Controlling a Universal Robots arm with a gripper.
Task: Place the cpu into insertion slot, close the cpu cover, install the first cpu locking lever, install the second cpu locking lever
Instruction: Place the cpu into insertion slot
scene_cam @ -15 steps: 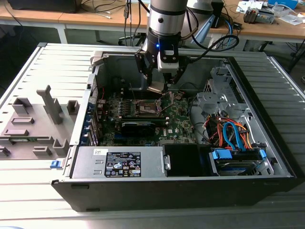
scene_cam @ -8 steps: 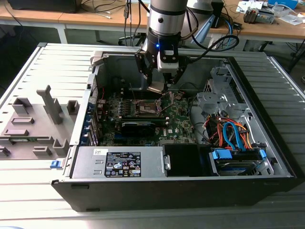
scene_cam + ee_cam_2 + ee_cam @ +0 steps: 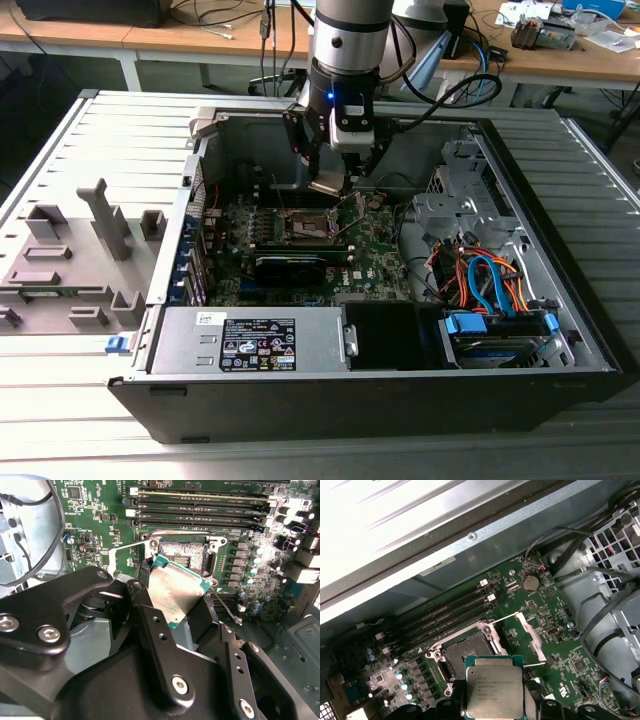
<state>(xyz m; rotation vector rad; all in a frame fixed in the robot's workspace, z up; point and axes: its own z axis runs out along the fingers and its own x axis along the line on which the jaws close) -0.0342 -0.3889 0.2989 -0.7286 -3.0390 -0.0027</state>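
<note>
The pincer (image 3: 330, 180) grips the cpu (image 3: 494, 687), a flat square chip with a pale silver top and a thin green edge, held tilted. In the exterior view it hangs at one o'clock of the uncovered insertion slot (image 3: 470, 652), not touching it.

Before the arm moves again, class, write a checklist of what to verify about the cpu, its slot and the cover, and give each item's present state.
1. Grip on the cpu: ok. The gripper is shut on it, with a finger on each of two opposite edges.
2. Insertion slot uncovered: ok. Its contact field lies bare.
3. cpu cover out of the way: ok. It is swung open beside the slot.
4. cpu lined up over the slot: cannot tell. It is held above the board, not seated.
5. cpu corners matched to the slot: cannot tell.
</note>
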